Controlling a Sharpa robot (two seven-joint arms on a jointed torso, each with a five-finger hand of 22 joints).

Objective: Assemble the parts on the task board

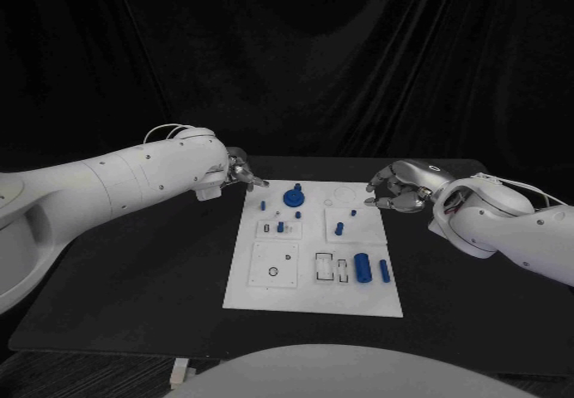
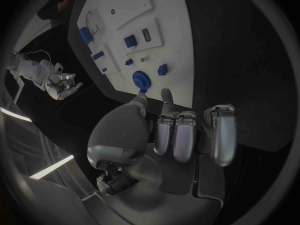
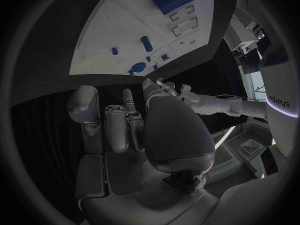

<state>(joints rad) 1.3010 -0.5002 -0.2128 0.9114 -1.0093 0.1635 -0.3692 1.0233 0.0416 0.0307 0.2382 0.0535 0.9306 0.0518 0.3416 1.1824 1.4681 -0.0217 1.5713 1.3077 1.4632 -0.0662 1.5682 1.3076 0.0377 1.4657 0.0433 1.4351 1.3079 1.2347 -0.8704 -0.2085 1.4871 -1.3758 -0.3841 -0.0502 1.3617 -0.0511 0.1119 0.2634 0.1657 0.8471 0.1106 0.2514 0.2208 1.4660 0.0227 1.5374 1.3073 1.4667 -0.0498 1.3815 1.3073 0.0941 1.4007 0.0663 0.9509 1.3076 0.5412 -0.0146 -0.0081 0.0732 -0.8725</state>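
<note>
Task board point(image 1: 313, 303): centred on the black table point(image 1: 143, 282).
Parts point(image 1: 293, 198): some seated, others (near edge) judged unplaced.
Left hand point(image 1: 244, 176): empty, fingers curled, at far-left corner.
Right hand point(image 1: 397, 187): curled, nothing held, beside far-right corner.

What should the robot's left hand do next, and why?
Probably reach the left hand a little back to the small blue peg near the white task board's left edge: the hand holds nothing, hovers right beside that edge, and this part lies nearest.
</note>
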